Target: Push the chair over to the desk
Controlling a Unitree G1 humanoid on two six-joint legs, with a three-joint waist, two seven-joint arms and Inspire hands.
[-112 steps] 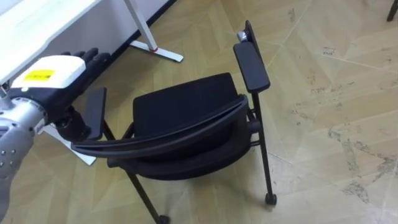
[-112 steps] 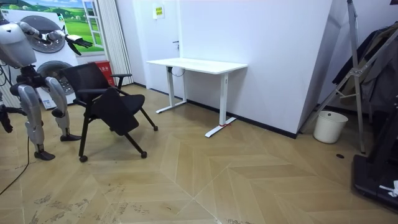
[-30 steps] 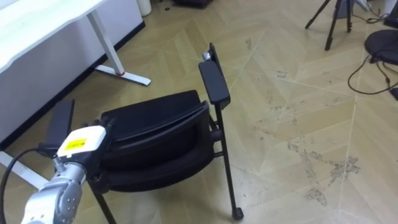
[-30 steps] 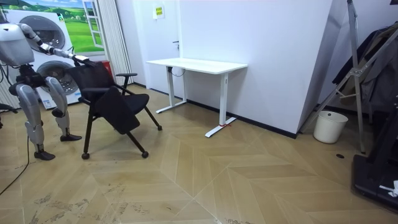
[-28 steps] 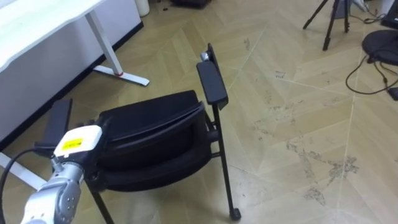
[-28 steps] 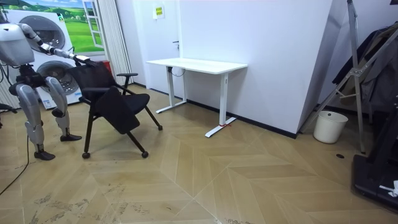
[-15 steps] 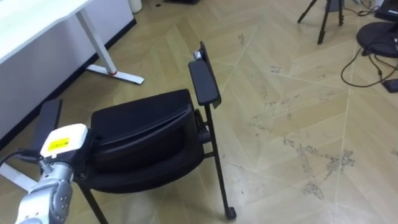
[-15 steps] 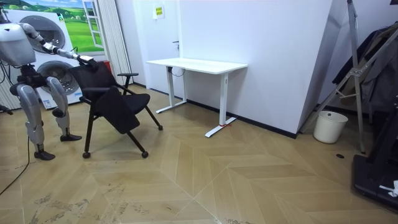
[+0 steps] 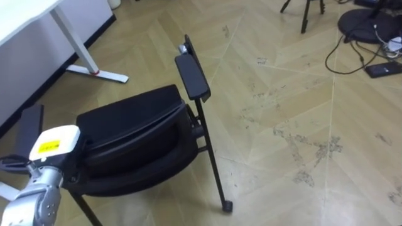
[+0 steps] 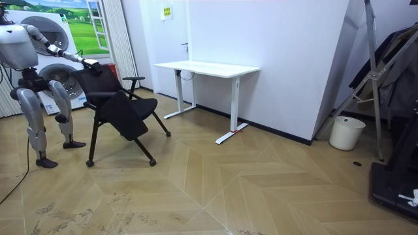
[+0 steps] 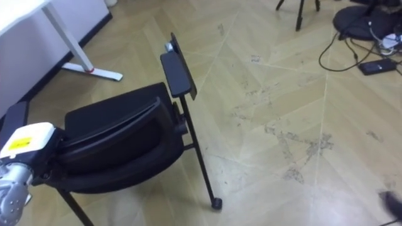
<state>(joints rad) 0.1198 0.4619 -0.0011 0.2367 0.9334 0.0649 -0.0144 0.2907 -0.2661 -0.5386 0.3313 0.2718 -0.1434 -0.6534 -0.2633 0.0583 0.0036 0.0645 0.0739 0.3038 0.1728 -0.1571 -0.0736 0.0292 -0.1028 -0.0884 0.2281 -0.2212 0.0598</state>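
Note:
A black chair (image 9: 132, 119) with armrests and small wheels stands on the wooden floor, its seat toward the white desk. I stand behind it, at the room view's left. My left hand (image 9: 55, 143) rests at the left end of the backrest's top edge (image 9: 125, 141). Its white back with a yellow label faces up, and its fingers are hidden behind the backrest. In the room view the chair (image 10: 116, 99) is between me and the desk, with my left hand (image 10: 91, 63) reaching to the top of its back.
A white desk (image 10: 209, 67) stands against the wall ahead, and one of its feet (image 9: 97, 73) lies close to the chair. A tripod (image 9: 303, 11) and loose cables (image 9: 361, 47) are on the floor at far right. A white bucket (image 10: 346, 132) stands by the wall.
My left hand went from beside the left armrest to the backrest's top edge. The chair rolled slightly toward the desk. In the last second the eye view itself shifted.

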